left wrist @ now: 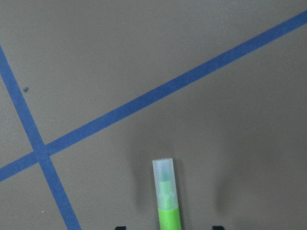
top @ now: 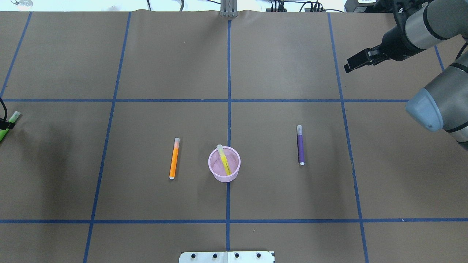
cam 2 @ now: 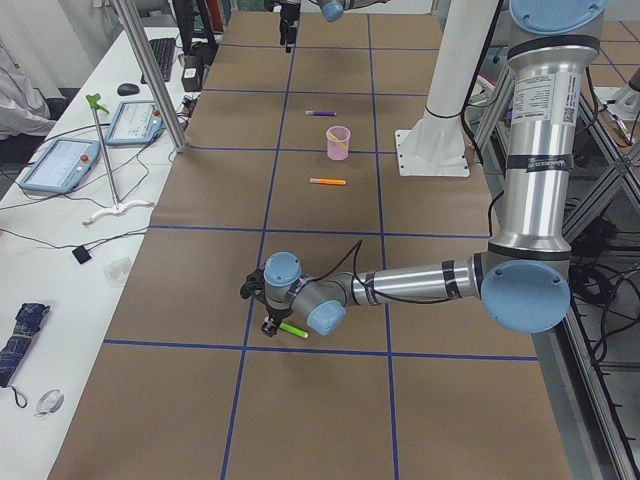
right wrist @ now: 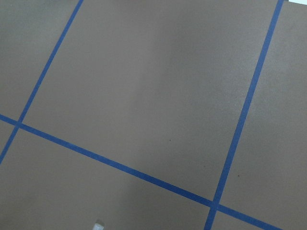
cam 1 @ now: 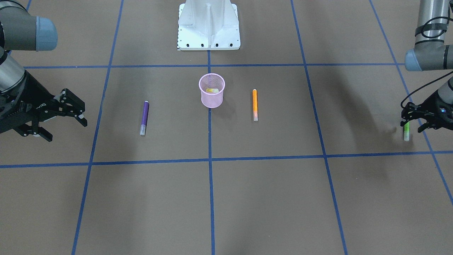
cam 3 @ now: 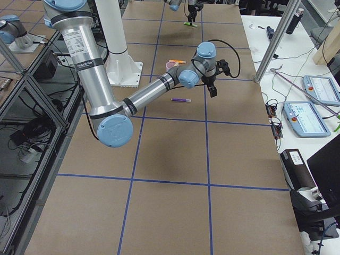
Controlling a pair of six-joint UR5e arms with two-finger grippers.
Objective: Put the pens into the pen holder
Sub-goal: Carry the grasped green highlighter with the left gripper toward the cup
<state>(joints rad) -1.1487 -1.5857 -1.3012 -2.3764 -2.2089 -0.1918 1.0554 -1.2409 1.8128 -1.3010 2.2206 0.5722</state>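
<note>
The pink mesh pen holder (cam 1: 211,99) (top: 224,171) stands upright mid-table with the yellow pen (top: 223,160) leaning inside it. The orange pen (cam 1: 254,104) (top: 174,158) lies flat on the robot's left of the holder. The purple pen (cam 1: 144,117) (top: 300,144) lies flat on its right. The green pen (cam 1: 406,134) (left wrist: 167,201) lies at the far left edge. My left gripper (cam 1: 413,126) is low over it, open, with a fingertip (left wrist: 120,227) on either side of the green body. My right gripper (cam 1: 65,129) (top: 356,62) is open and empty, raised beyond the purple pen.
The white robot base (cam 1: 208,24) (top: 226,256) stands at the table's near edge behind the holder. Blue tape lines (top: 229,100) grid the brown table. A side bench with tablets (cam 2: 65,160) runs along the table's far edge.
</note>
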